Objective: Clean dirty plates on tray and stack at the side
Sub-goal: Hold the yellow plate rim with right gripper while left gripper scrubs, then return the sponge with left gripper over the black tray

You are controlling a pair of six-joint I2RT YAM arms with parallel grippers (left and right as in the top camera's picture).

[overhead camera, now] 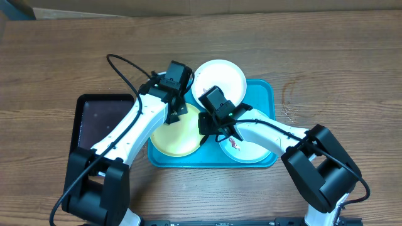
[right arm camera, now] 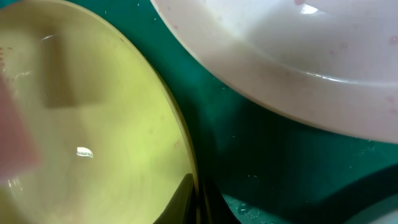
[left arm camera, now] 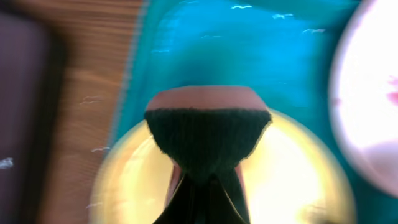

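Note:
The turquoise tray holds three plates. My left gripper is shut on a sponge with a dark scouring face, just over the yellow-green plate at the tray's left. My right gripper is shut on that plate's right rim; in the right wrist view its fingers straddle the rim of the yellow-green plate. The white plate lies at the tray's far edge, overhanging it. The mint plate, with a red smear, is at the front right, partly under my right arm.
A smaller black tray lies on the wooden table left of the turquoise tray. The left wrist view is blurred; a pale plate with a pink smear shows at its right edge.

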